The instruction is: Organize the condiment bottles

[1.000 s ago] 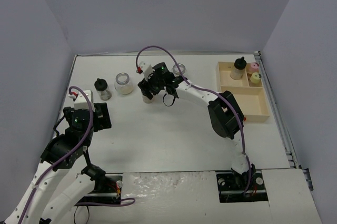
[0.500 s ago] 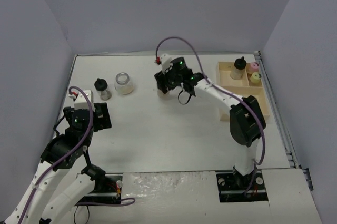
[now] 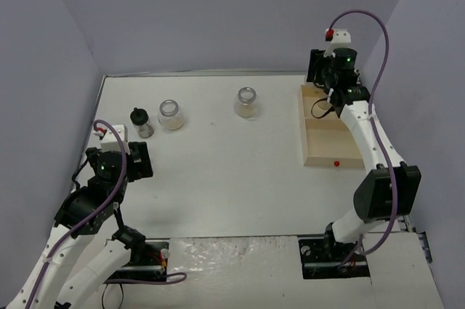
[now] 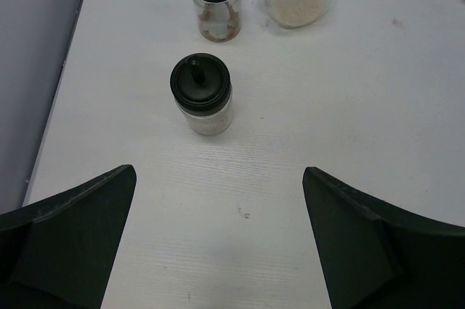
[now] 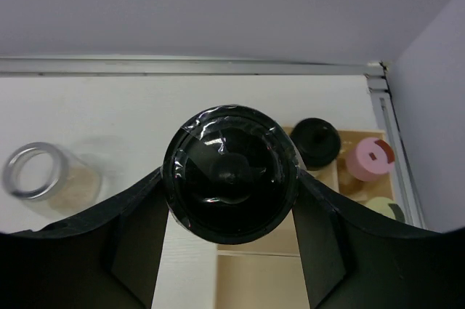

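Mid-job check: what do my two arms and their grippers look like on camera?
The left arm and right arm match: white links, black joint housings, a purple cable looping off each wrist, a small white box with a red plug there, and a green light. The fingers are black and wedge-shaped.

Plain enclosure, viewed from above. A white surface [image 3: 218, 178] with a faint wood grain, clearest in the left wrist view, is closed in on three sides by unmarked, pale lavender-grey panels: the far wall [image 3: 232, 11], the left wall [image 3: 40, 91] and the right wall [image 3: 429, 91]. A thin metal strip [image 3: 218, 73] runs where the surface meets the far wall. At the near edge lies a glossy, wrinkled white sheet [image 3: 232, 254]. Lighting is even and diffuse, and shadows are soft.
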Motion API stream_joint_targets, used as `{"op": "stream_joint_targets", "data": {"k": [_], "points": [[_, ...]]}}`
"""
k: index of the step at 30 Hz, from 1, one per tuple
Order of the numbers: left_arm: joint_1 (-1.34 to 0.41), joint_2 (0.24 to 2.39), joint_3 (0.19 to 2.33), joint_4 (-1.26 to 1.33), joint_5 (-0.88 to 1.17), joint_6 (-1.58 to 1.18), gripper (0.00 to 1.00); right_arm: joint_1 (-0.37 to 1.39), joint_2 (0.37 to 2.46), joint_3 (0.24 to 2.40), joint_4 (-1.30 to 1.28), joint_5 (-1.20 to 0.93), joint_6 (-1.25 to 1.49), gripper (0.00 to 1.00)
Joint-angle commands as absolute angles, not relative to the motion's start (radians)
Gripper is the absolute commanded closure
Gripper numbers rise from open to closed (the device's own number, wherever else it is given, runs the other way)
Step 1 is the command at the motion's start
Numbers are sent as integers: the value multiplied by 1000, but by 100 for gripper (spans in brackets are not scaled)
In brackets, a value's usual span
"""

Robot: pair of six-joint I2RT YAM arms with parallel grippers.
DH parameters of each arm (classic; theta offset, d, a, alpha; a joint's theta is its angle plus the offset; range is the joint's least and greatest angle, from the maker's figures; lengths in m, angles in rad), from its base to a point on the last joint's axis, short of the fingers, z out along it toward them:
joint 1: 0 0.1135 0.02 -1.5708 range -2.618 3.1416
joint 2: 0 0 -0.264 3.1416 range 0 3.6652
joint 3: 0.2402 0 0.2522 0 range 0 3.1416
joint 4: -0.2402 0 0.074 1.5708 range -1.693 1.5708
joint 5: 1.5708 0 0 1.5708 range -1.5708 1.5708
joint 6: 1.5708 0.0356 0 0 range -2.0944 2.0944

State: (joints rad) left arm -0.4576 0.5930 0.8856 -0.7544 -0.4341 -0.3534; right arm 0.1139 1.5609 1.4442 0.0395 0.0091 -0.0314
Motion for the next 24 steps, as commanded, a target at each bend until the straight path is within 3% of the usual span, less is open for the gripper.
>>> {"op": "stream_joint_targets", "data": {"k": [1, 13, 24], "points": [[-453, 600, 897, -702, -433, -344, 3, 72, 1649, 1509, 123, 49, 32, 100], [-452, 600, 897, -701, -433, -344, 3, 55, 1803, 1453, 273, 154, 47, 100], [-451, 609, 897, -698, -428, -341, 3, 40, 1909, 1448, 349, 120, 79, 100]]}}
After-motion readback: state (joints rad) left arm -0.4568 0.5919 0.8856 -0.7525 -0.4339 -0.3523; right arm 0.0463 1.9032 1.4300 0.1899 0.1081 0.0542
